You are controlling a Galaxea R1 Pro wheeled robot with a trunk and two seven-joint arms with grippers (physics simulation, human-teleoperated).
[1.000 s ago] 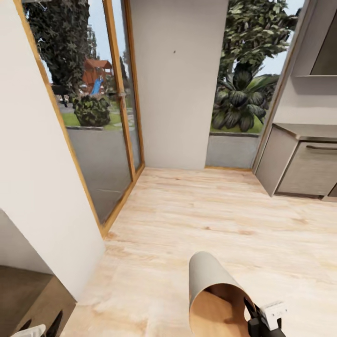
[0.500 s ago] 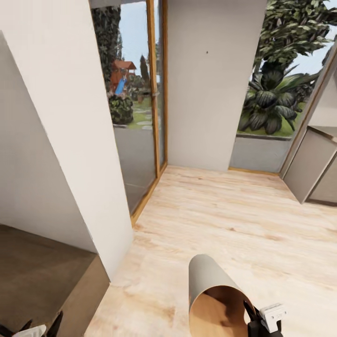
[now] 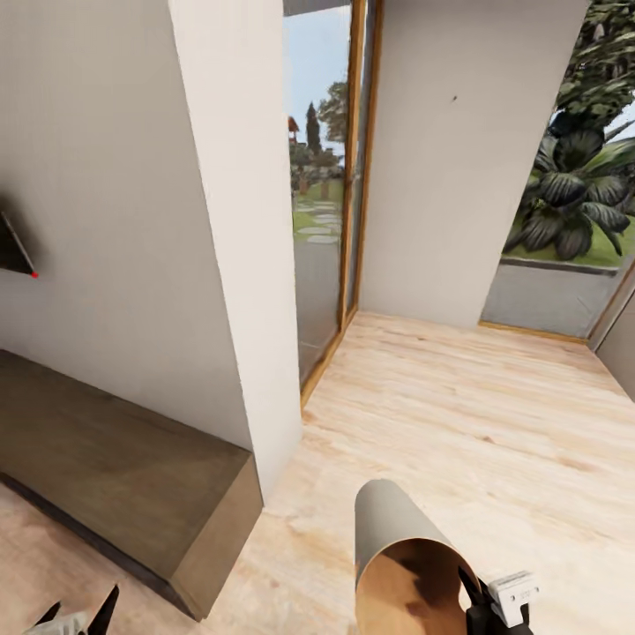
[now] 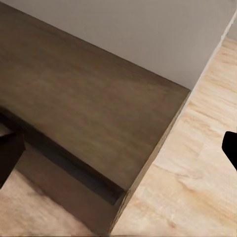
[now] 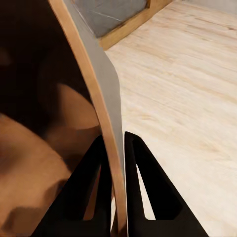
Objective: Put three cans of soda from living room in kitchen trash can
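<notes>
Right gripper [image 5: 114, 148], low at the head view's right edge: fingers [image 5: 89, 173] pinch the rim wall of the tash can [image 3: 388, 529], one inside, one outside. Left gripper [image 3: 75, 613], lower left: fingertips spread, empty.

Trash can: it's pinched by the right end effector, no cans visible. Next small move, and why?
Probably keep turning left around the wall corner with the grip unchanged: the right end effector pinches the tash can by its rim, and the low wood bench lies close on the left.
</notes>
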